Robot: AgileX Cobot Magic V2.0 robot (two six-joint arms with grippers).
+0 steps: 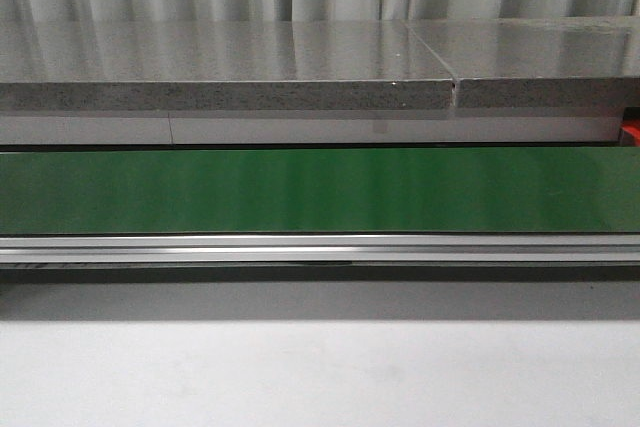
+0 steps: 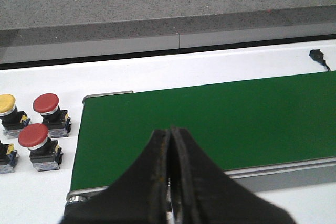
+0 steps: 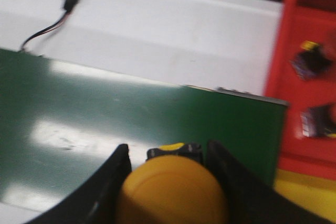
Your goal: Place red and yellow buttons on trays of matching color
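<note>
Yellow btn (image 3: 170, 192) betw. R gripper (image 3: 168, 177) fingers

Black, seemingly curved end effector (image 2: 171, 182) fingers (image 3: 107, 192)

Showing only a sliver of the red plastic tray (image 1: 631, 133) at the front view's right edge. Blurring the two small dark button bodies (image 3: 311, 60) lying in that tray, colours unreadable. Cropping the yellow dome-capped push button (image 3: 170, 190) at the frame edge, between the right gripper (image 3: 170, 182) fingers.
</note>
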